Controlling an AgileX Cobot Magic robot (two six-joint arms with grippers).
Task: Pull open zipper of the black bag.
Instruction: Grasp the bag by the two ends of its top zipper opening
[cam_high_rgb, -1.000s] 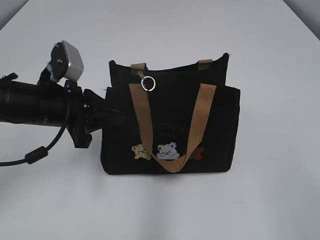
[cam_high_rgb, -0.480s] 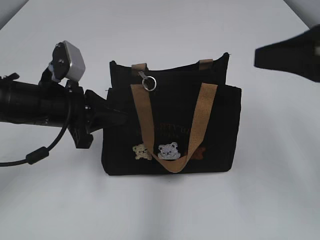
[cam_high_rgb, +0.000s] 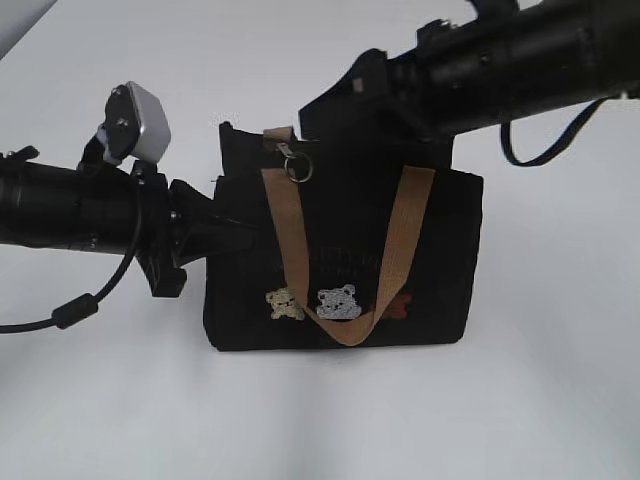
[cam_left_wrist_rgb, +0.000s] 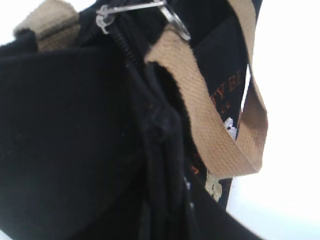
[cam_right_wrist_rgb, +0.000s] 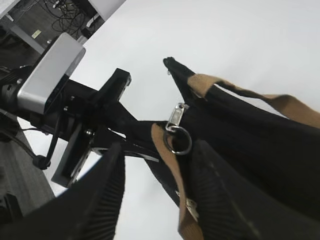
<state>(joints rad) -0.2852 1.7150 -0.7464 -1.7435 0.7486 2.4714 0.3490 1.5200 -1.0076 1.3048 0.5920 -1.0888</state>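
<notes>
- Black bag (cam_high_rgb: 340, 260) upright on white table (cam_high_rgb: 320, 420), bear patches (cam_high_rgb: 320, 303) facing cam.
- L gripper (cam_high_rgb: 232, 236) clamped on bag's left edge.
- Zipper (cam_high_rgb: 290, 153) pull + ring at top left.
- R gripper (cam_right_wrist_rgb: 155, 185) above it, fingers (cam_right_wrist_rgb: 105, 192) apart, astride ring, not gripping.

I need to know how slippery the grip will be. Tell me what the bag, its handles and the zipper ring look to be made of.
The bag: matte black woven cloth, canvas-like; it creases and folds softly. The handles: tan webbing with a coarse ribbed weave, plain in the left wrist view. The zipper ring: shiny silver, probably metal, hanging from a small silvery pull that glints the same way.
</notes>
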